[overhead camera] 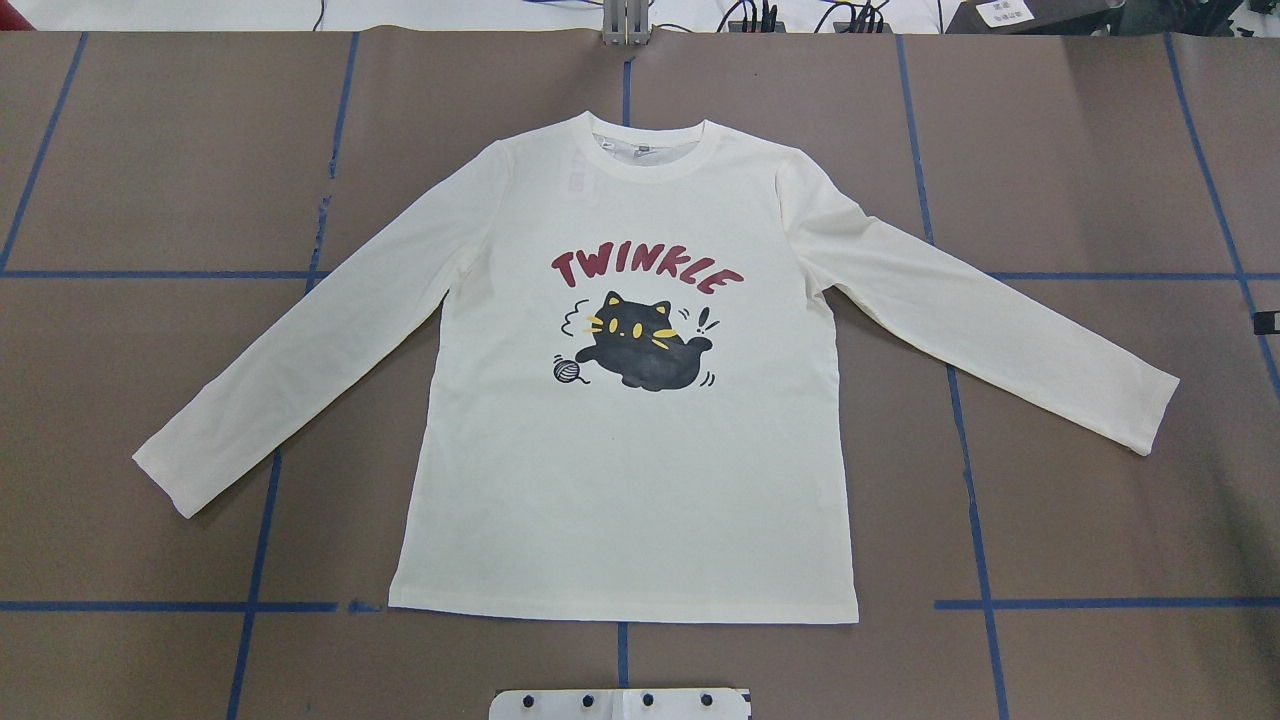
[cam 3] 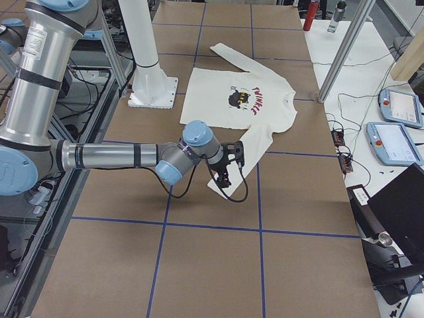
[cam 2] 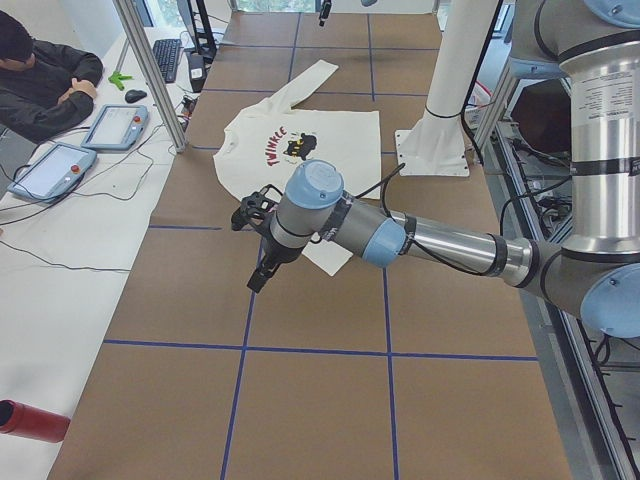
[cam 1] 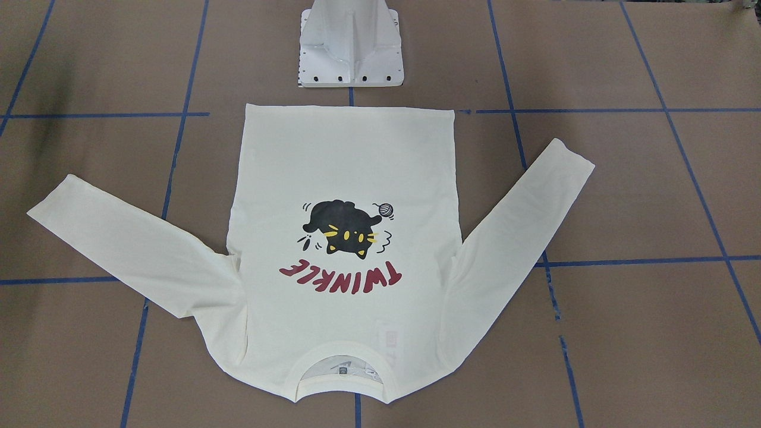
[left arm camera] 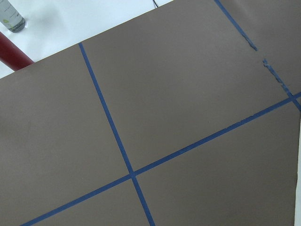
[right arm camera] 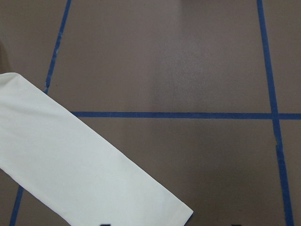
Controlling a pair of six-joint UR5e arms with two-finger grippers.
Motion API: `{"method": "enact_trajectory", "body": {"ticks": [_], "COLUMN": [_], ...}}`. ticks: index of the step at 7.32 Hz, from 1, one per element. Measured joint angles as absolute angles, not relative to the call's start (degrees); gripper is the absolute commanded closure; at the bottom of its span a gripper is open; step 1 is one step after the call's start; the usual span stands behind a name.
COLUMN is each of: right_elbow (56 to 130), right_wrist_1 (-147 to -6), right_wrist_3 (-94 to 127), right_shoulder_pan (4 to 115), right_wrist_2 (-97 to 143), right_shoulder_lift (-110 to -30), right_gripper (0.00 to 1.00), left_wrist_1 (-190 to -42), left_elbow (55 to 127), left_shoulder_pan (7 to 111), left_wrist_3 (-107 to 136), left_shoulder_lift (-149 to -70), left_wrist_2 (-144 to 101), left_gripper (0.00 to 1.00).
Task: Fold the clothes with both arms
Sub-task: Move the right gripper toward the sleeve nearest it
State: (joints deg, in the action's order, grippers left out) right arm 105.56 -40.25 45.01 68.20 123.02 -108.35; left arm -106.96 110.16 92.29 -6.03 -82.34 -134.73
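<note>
The brown, blue-taped table [overhead camera: 1050, 480] carries a cream shirt [overhead camera: 620, 500] spread flat, print up, and a white pedestal [cam 1: 351, 53].

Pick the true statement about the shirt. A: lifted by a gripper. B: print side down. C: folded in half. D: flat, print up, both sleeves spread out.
D: the shirt lies flat on the table, its cat print facing up and both sleeves angled outward, unfolded.
</note>
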Motion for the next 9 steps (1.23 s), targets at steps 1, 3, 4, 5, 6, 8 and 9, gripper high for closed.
{"method": "enact_trajectory", "body": {"ticks": [1, 3, 4, 5, 6, 8, 9], "right_elbow": [102.46, 92.91, 88.25, 85.71, 84.73, 83.83, 83.42], "right_wrist_1": [-35.32, -26.09, -21.34, -18.76, -17.81, -17.46, -17.45], "right_wrist_3": [49.20, 53.48, 54.17, 54.45, 54.53, 54.63, 54.65], "right_shoulder_pan": [63.96, 57.30, 55.46, 54.54, 54.08, 53.34, 53.13], "right_wrist_2": [118.72, 112.18, 110.72, 110.09, 109.90, 109.80, 109.79], "right_shoulder_lift": [-107.82, -104.49, -103.08, -102.45, -102.25, -102.27, -102.32], "right_gripper": [0.31, 0.31, 0.31, 0.31, 0.34, 0.37, 0.38], "left_wrist_1": [-106.96, -107.10, -107.40, -107.67, -107.78, -107.83, -107.84], "left_elbow": [110.26, 110.36, 110.38, 110.39, 110.42, 110.46, 110.47], "left_shoulder_pan": [92.29, 92.29, 92.29, 92.29, 92.29, 92.29, 92.28], "left_wrist_3": [-6.08, -6.10, -6.13, -6.14, -6.15, -6.15, -6.15], "left_shoulder_lift": [-82.22, -81.98, -81.76, -81.54, -81.42, -81.35, -81.33], "left_wrist_2": [-134.73, -134.74, -134.74, -134.74, -134.74, -134.74, -134.74], "left_gripper": [0.00, 0.00, 0.00, 0.00, 0.00, 0.00, 0.00]}}
